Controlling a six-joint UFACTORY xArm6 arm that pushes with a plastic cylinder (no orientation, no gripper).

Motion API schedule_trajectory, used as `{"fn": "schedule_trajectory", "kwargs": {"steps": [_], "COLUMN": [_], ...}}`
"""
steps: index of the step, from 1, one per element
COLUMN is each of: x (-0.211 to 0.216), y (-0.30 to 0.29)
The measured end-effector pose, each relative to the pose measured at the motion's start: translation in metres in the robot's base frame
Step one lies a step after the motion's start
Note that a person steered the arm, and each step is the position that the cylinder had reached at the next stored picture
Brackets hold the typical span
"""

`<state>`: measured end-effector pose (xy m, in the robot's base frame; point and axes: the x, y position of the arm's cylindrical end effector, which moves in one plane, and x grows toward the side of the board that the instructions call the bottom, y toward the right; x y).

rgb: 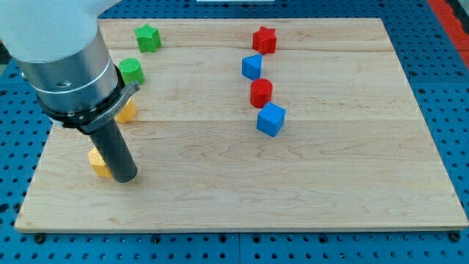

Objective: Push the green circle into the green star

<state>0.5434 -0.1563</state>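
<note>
Wooden board (293, 191), blue pegboard (454, 88) surround

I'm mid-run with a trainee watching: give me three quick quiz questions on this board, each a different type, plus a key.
1. True or false: the green circle already touches the green star.
2. Multiple choice: my tip sits right beside which block? A) the red star B) the lower yellow block C) the blue cube
3. Fill in: the red circle lies between two ____ blocks.

Key:
1. False; bare board shows between them, with the star toward the view's top.
2. B; the tip is just on that block's right, far from the green pair.
3. Blue; the blue triangle above it, the blue cube below.
</note>
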Motion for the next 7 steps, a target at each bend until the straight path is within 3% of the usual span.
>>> {"fn": "schedule_trajectory", "kwargs": {"steps": [7], "x": [0.000], "y": [0.022]}}
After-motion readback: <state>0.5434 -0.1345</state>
